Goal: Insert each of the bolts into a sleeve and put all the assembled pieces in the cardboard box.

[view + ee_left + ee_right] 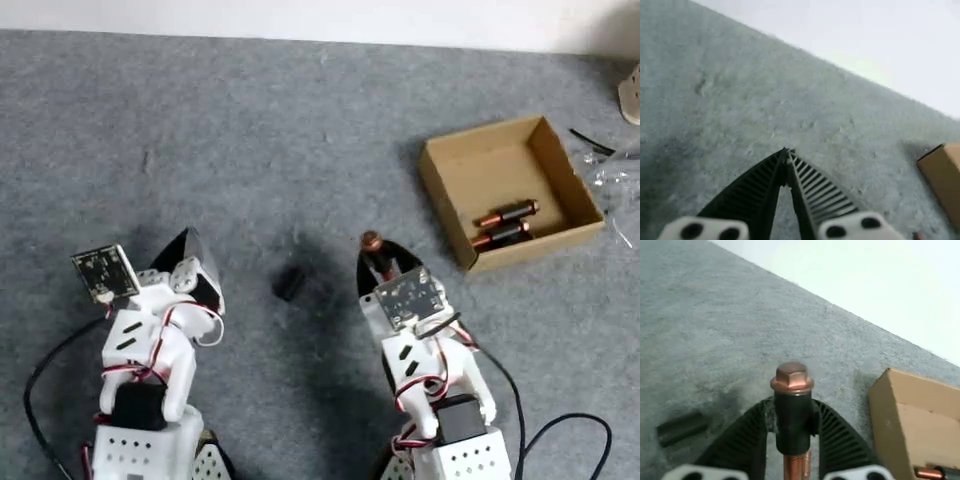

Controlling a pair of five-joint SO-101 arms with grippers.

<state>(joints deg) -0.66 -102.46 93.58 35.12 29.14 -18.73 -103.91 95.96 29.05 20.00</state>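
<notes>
Right jaws clamp the bolt (792, 379) by its black sleeve (792, 420) near the box (447, 205), left jaws closed on nothing; rigid, light, probably slick, so keep the hold mid-sleeve.

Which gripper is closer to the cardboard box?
Right. The right gripper, shut on a sleeved bolt, is just short of the cardboard box; the left gripper sits farther off, past the loose sleeve.

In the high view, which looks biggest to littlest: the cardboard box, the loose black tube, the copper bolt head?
1. Brown cardboard box.
2. Loose black cylindrical sleeve.
3. Copper bolt head, only slightly smaller; it sits raised nearer the camera, so unsure.
</notes>
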